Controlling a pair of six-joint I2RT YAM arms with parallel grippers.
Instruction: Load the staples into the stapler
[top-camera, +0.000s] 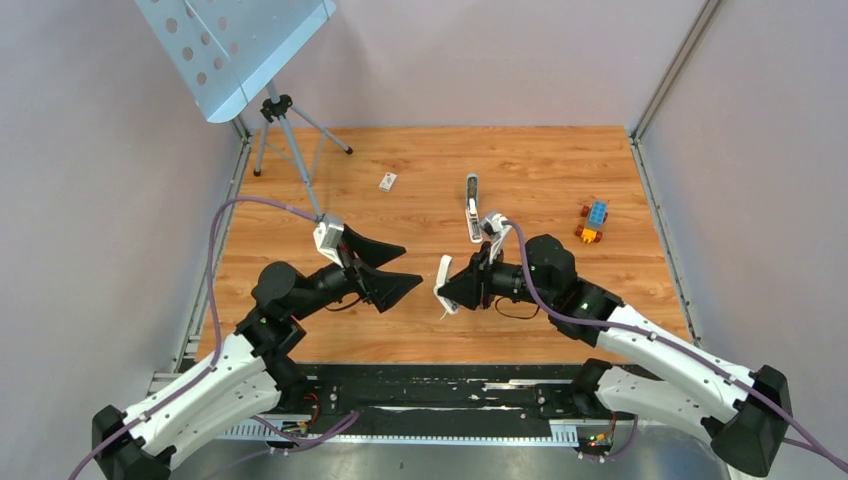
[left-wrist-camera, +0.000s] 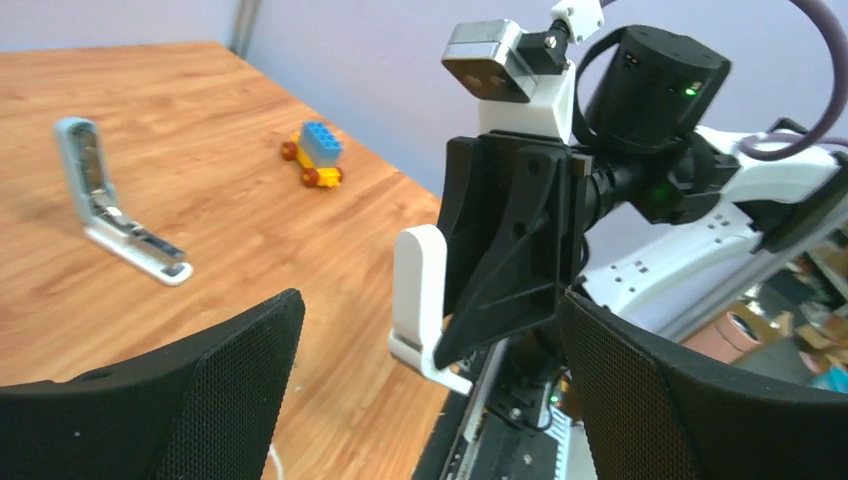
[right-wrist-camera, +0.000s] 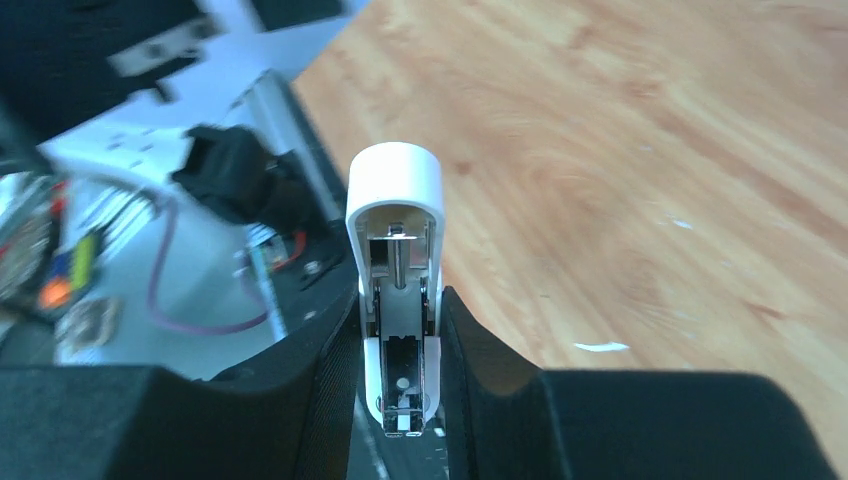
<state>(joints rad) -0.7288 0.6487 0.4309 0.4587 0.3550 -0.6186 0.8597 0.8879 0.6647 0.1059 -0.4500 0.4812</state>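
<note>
My right gripper (top-camera: 452, 288) (right-wrist-camera: 400, 335) is shut on a small white stapler (top-camera: 443, 284) (right-wrist-camera: 397, 250) and holds it upright above the table's near middle, its metal inner channel facing the wrist camera. In the left wrist view that white stapler (left-wrist-camera: 420, 290) hangs just beyond my left gripper (left-wrist-camera: 430, 320). My left gripper (top-camera: 411, 267) is wide open with nothing between its fingers, a short gap left of the held stapler. A stapler (top-camera: 473, 207) (left-wrist-camera: 110, 215) with a pale grey-blue top and white base lies hinged open on the table farther back. The staples are not visible in any view.
A small white box (top-camera: 388, 181) lies at the back, left of centre. A colourful toy-brick block (top-camera: 593, 221) (left-wrist-camera: 318, 155) sits at the right. A tripod (top-camera: 285, 125) carrying a perforated metal sheet (top-camera: 235, 45) stands in the back left corner.
</note>
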